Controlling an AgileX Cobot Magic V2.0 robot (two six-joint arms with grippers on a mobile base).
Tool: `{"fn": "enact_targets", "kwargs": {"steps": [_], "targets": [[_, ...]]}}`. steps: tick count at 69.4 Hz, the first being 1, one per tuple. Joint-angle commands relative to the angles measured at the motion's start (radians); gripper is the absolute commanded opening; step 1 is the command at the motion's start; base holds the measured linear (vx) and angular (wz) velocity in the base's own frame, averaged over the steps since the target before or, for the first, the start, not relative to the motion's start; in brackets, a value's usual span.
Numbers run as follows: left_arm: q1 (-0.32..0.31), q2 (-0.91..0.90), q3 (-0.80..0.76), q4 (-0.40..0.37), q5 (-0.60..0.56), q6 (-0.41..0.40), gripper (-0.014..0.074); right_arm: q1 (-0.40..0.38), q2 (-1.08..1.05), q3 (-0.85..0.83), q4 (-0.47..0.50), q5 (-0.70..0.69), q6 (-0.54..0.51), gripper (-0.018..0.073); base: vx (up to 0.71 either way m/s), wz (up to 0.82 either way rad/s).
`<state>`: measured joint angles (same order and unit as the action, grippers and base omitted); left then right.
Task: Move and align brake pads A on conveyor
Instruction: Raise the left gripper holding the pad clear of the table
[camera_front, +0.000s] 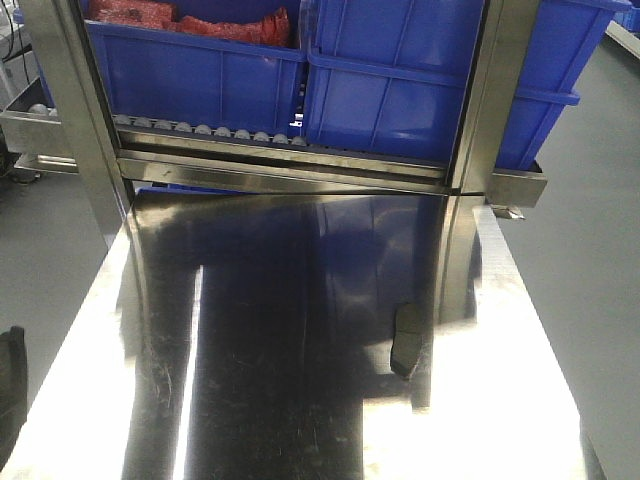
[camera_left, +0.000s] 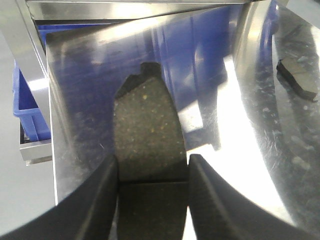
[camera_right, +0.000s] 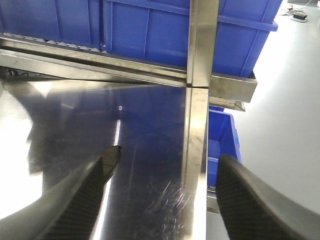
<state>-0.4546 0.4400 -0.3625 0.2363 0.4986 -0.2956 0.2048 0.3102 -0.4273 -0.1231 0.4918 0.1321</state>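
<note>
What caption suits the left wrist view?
Left tool holds a brake pad over the steel table; another pad lies nearby.

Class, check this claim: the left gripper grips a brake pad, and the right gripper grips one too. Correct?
No. The left gripper grips a brake pad, but the right gripper is open and empty, as the right wrist-mounted view shows.

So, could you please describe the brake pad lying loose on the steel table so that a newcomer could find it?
Start at the shiny stainless-steel table below the blue bins. On its right half lies one dark, flat brake pad. Unlike the held pad in the left gripper, nothing grips it.
</note>
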Motion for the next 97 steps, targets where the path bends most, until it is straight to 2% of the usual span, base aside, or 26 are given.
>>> {"fn": "enact_targets", "kwargs": {"steps": [1, 57, 81, 97], "targets": [[-0.005, -0.047, -0.019, 0.015, -0.104, -0.007, -0.0006, -0.004, 0.015, -0.028, -0.011, -0.071, -0.004, 0.0468, 0.00, 0.00], [-0.005, -0.088, -0.020, 0.015, -0.116, -0.007, -0.0006, -0.004, 0.015, -0.028, -0.011, -0.073, -0.004, 0.0468, 0.00, 0.00], [-0.005, -0.088, -0.020, 0.015, -0.116, -0.007, -0.0006, -0.004, 0.022, -0.028, -0.015, -0.129, -0.004, 0.0468, 0.00, 0.00], [-0.005, -0.088, -0.020, 0.015, -0.116, -0.007, -0.0006, -0.004, 0.202, -0.113, 0.003, -0.078, 0.026, 0.0445, 0.00, 0.00]]}}
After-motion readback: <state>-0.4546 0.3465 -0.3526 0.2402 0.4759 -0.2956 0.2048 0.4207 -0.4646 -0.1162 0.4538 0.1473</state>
